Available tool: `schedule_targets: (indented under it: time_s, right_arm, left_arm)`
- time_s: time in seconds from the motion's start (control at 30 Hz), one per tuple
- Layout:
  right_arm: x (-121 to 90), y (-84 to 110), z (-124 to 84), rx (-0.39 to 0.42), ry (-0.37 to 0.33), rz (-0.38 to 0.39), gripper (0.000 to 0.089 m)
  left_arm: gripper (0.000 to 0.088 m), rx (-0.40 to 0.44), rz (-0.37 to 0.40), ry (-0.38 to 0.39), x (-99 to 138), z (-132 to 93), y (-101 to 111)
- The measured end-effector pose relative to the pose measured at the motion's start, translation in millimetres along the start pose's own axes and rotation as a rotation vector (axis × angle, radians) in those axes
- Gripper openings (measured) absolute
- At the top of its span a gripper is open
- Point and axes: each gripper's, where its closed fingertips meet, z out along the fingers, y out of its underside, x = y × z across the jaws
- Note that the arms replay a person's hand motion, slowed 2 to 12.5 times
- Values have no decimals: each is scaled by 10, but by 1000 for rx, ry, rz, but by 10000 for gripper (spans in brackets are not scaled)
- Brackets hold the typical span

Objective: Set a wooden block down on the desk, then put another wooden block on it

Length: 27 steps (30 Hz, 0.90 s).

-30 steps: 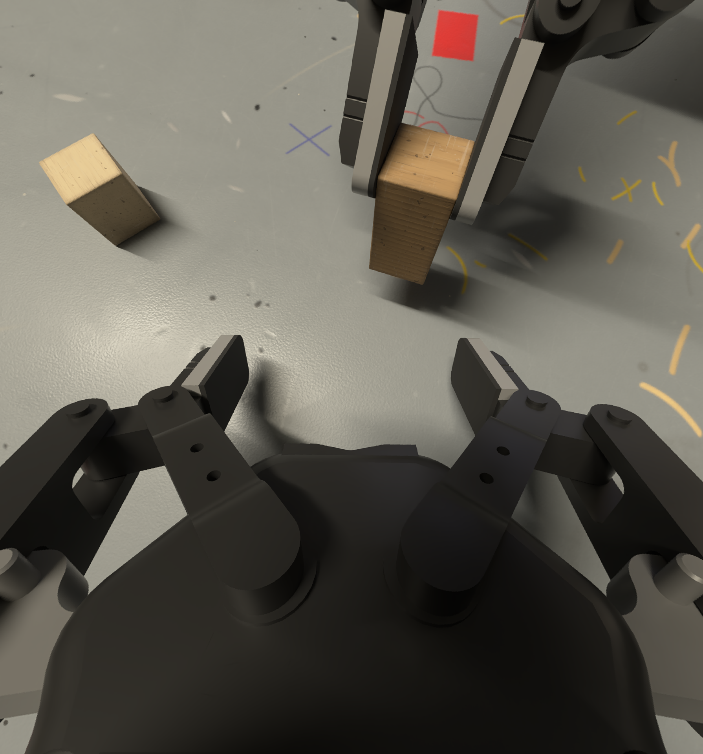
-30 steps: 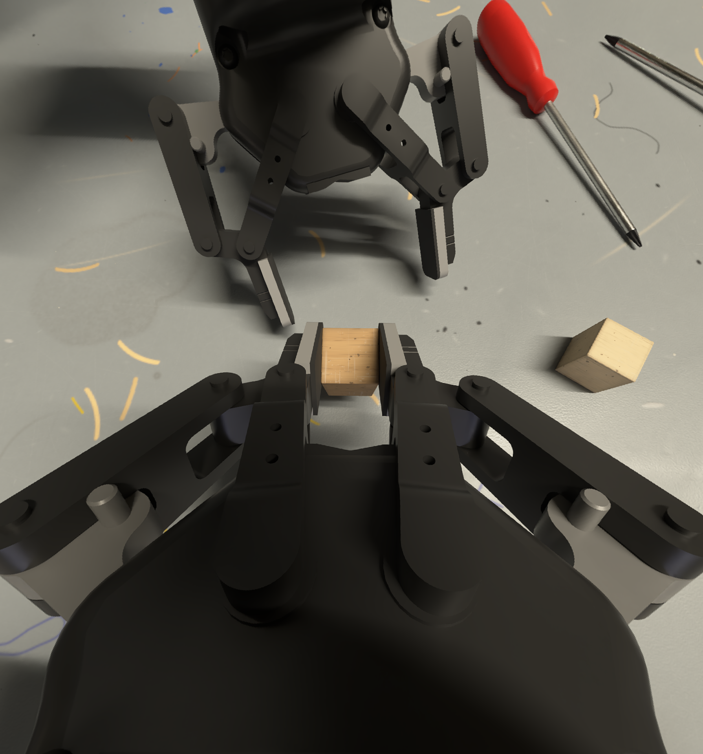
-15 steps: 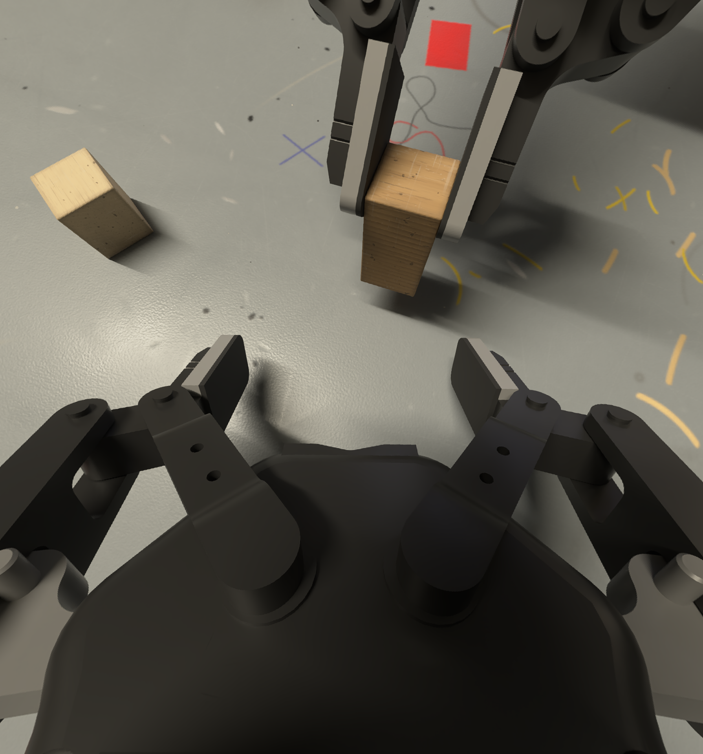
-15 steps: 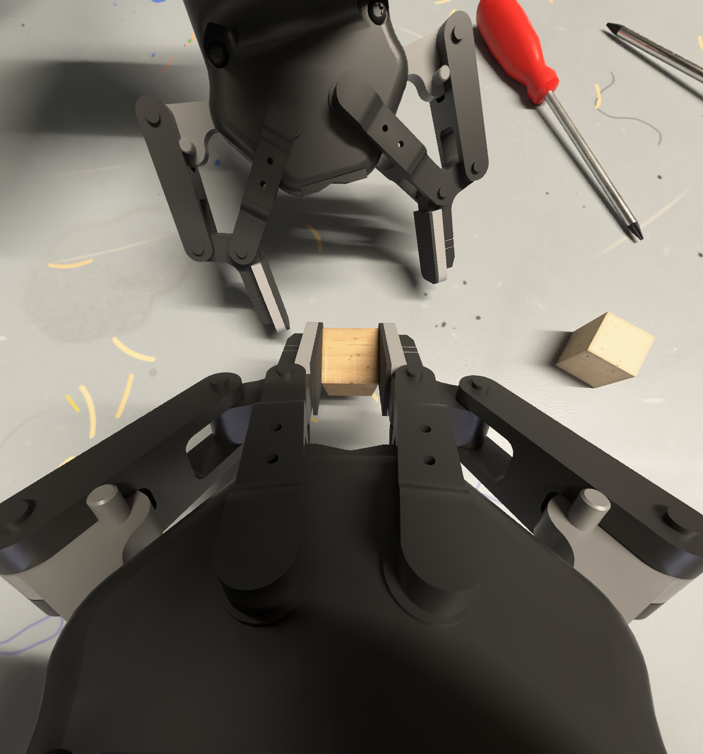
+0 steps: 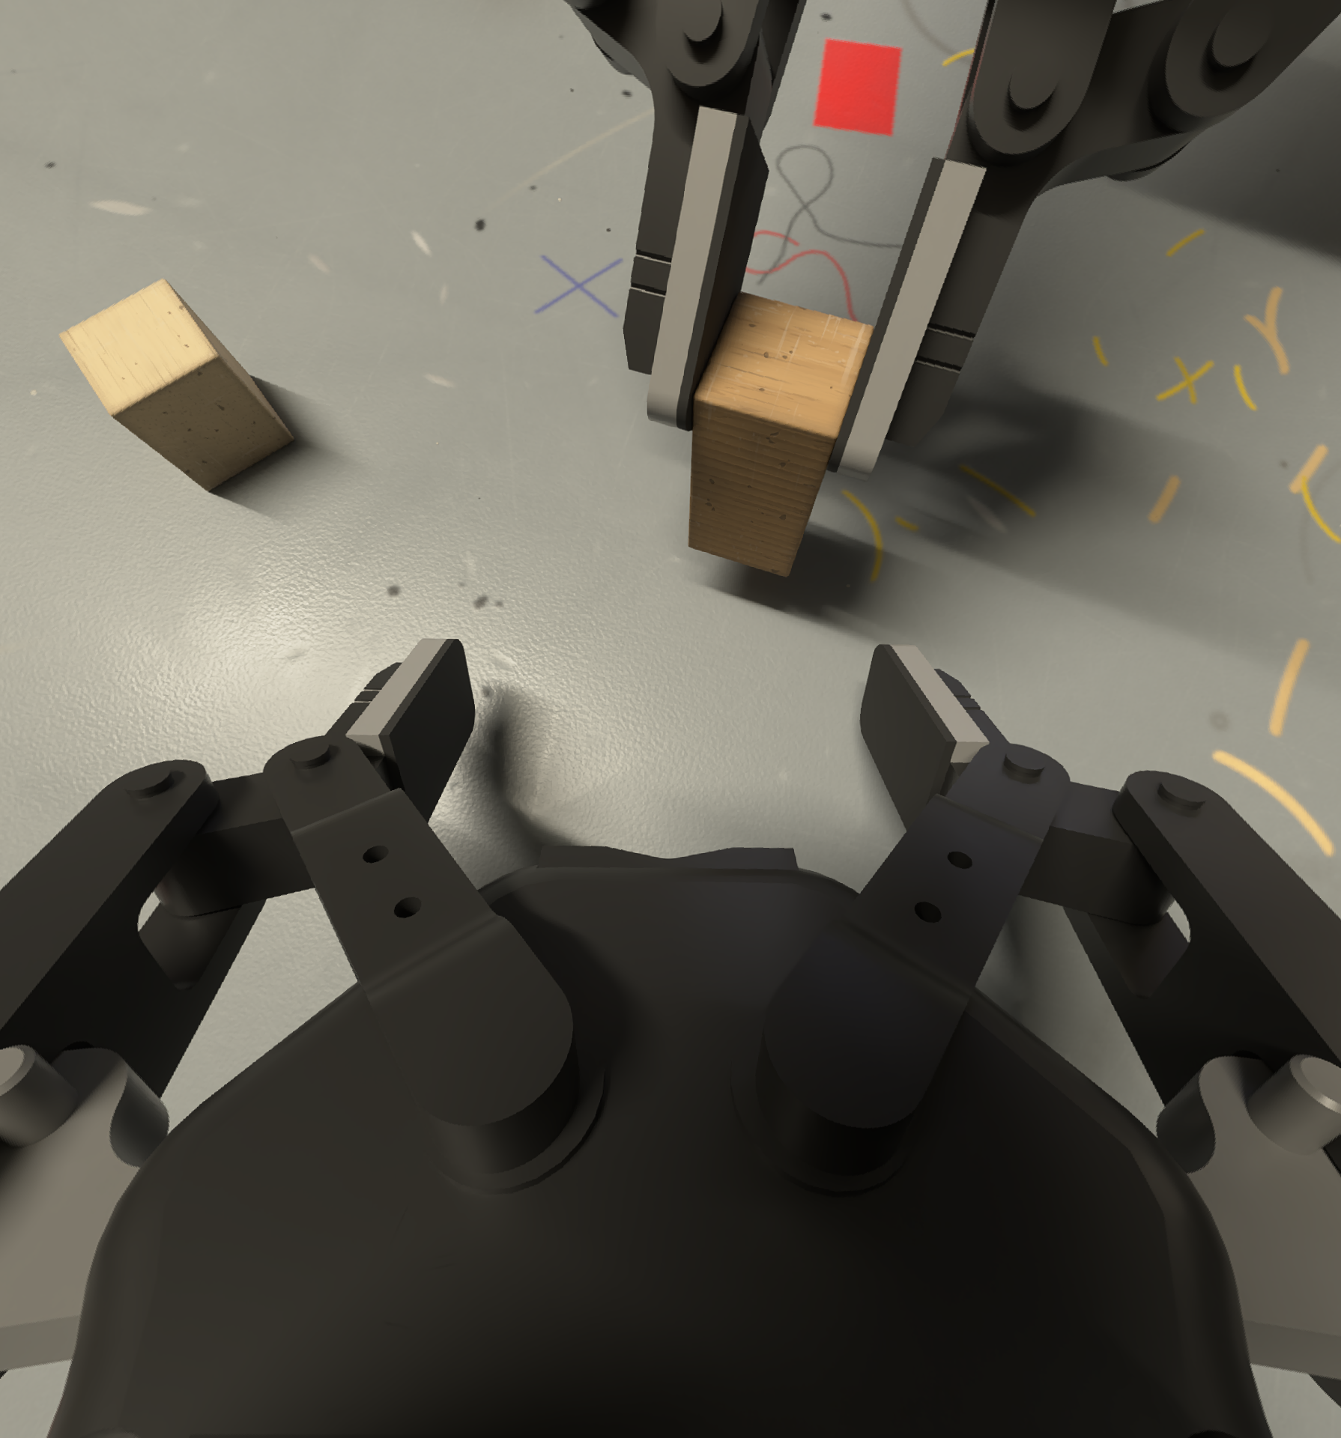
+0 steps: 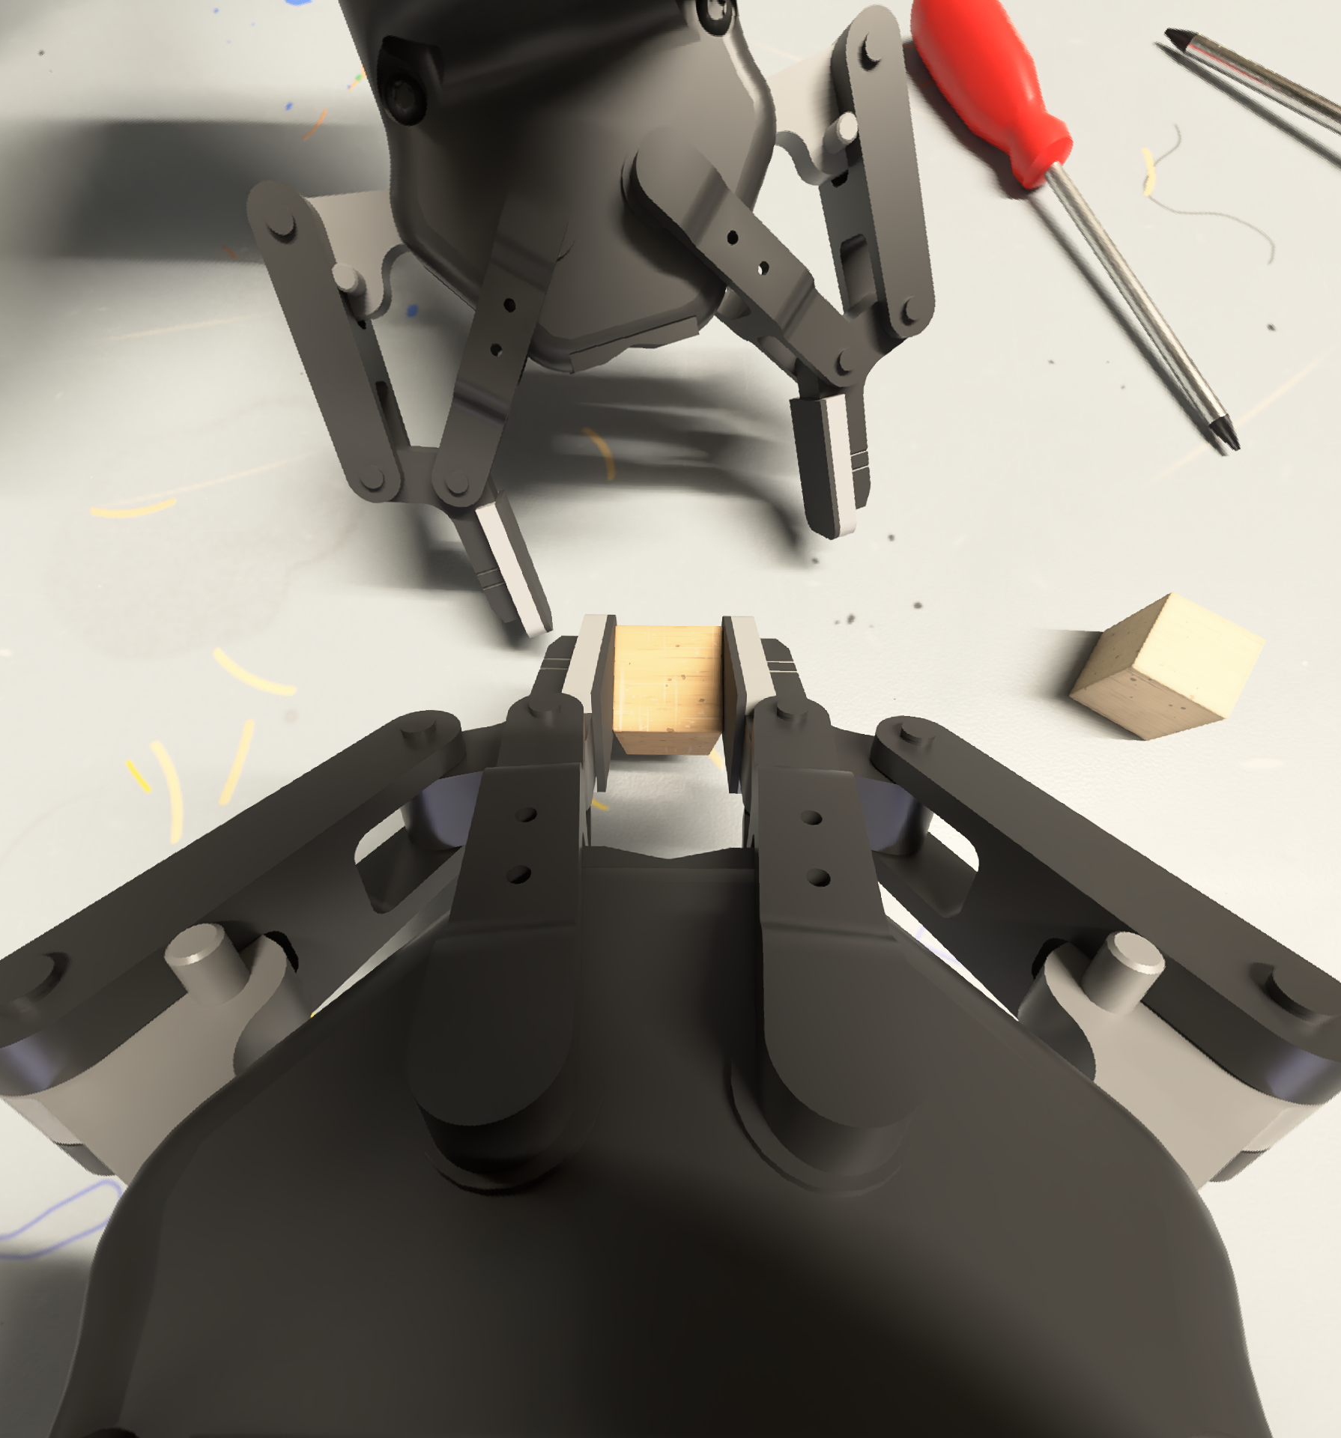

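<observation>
**Two wooden blocks, one gripped just above the desk, one lying free**

Two grippers are shown facing each other over a grey desk [image 5: 185,700]. The darker wooden block [image 5: 768,436] is clamped between the pads of the right gripper [image 6: 667,677], which points steeply downward. A shadow is seen beneath the block's lower edge, so it is judged to hang slightly clear of the surface, probably about to be set down as the base of the stack.

The left gripper [image 5: 663,700] is spread wide and holds nothing. It hovers low, near the held block, perhaps kept ready for the second pick.

The paler wooden block [image 5: 173,381] rests on the desk, well apart from both grippers, on the left in the left wrist view. It is judged to be the piece meant to be stacked afterwards.

Beyond the left gripper, in the right wrist view, a red-handled screwdriver [image 6: 1041,171] and a thin pointed metal tool [image 6: 1274,85] are laid. The desk is marked with a red rectangle [image 5: 858,85], a blue cross [image 5: 578,286], and yellow dashes. No brand, label or readable writing is seen.
</observation>
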Motion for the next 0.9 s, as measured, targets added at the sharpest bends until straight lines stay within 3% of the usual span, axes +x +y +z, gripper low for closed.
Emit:
schedule_targets:
  time_s: [0.9]
  right_arm:
    - [7,-1,-6,4,1,9,236]
  left_arm:
    - [854,0,-1,-1,1,0,-1]
